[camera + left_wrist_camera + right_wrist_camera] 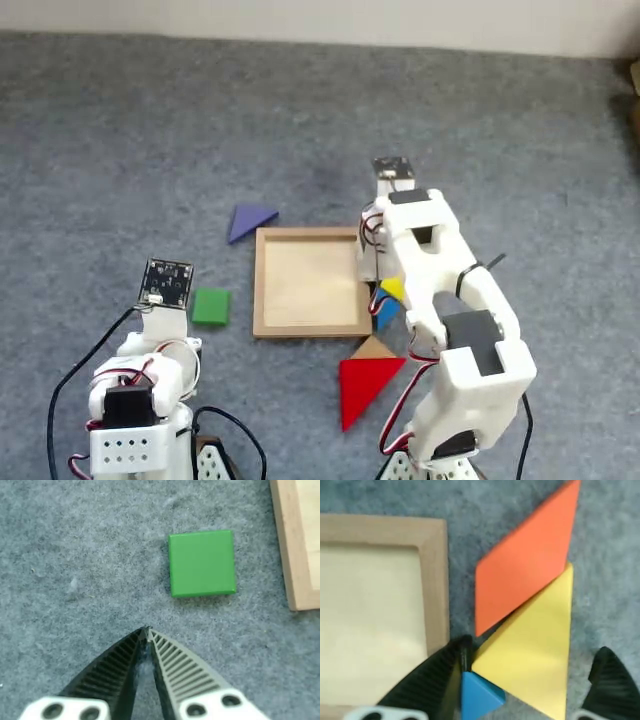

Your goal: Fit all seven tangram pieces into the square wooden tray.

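Right tool [534, 652] spread over the yellow triangle [535, 670]; left tool [146, 631] closed near the green square [202, 563].
The wooden tray [259, 285] lies on the grey surface [120, 150] ahead of the two arms. The right tool's jaws stand wide apart on either side of the yellow triangle, which touches an orange parallelogram [525, 565] and a blue piece [477, 695] just beside the tray's edge. The left tool's jaws are pressed together, holding nothing.

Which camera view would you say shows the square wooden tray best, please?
The high view: it takes in the whole tray from above, all four rim sides and the floor. The left wrist view catches a stretch of rim near the green square; the right wrist view, one rim corner beside the orange piece.
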Motion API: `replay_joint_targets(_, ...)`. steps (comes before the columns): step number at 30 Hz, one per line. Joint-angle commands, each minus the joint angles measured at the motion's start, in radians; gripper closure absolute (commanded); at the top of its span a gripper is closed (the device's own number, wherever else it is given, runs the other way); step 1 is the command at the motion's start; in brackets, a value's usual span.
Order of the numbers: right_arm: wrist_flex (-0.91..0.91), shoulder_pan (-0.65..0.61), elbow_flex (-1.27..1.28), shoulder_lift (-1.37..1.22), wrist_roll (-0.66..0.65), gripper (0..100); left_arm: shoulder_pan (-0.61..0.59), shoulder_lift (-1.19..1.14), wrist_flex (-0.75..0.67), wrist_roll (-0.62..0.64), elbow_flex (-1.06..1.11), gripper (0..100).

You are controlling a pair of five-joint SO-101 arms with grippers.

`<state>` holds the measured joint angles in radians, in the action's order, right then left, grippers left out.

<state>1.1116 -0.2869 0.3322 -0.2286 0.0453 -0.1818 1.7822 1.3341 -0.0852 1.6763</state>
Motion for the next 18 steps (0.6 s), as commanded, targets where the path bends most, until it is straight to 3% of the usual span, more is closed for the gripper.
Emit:
replay_joint_targets(1,0.018,-0.018,-0.041,0.007,-0.009,63.0,-0.019,0.035,0.006,-0.002,0.021,99)
replay_joint_targets(18,0.062,-0.021,-0.041,0.013,-0.074,63.0,-0.019,0.035,0.006,-0.002,0.021,99)
